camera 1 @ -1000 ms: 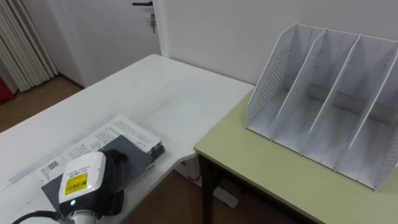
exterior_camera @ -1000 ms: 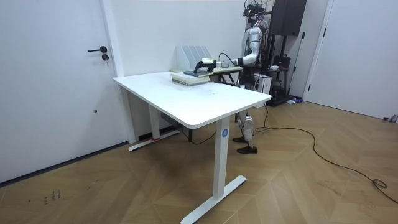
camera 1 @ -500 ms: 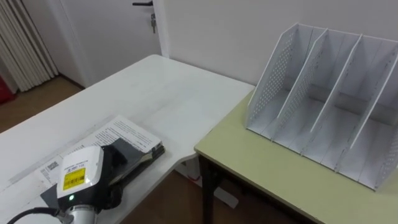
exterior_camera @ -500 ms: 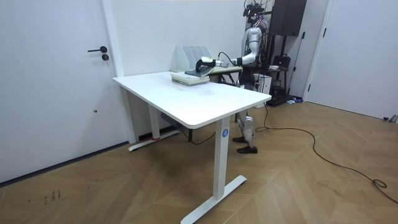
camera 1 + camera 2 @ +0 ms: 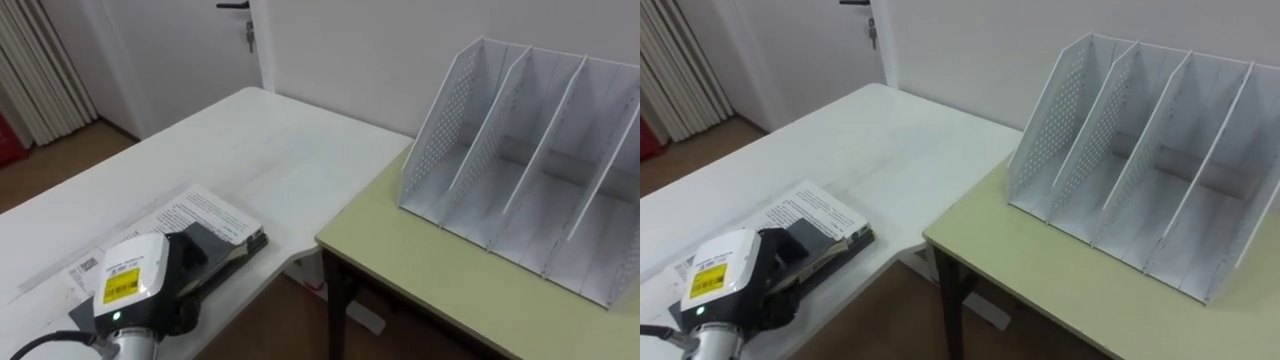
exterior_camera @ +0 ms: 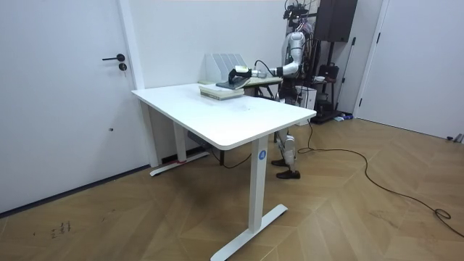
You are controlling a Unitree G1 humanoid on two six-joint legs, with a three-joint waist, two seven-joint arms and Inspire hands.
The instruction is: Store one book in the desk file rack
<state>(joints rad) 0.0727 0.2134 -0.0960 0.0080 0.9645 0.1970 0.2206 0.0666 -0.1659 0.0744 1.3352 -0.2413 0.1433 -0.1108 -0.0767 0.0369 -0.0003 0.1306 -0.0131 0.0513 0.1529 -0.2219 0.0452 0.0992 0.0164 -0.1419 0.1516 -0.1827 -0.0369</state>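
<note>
left hand on dark book, near left | printed paper beneath, on white table | file rack right, on green desk

Book on table, left of the rack standing on desk.

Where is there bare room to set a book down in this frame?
Bare: the white table between the books and its far corner; the strip of green desk before the file rack; the rack's visible slots. Crowded at the books, where the left hand rests.

One dark book, one white book, one file rack, two tables
</note>
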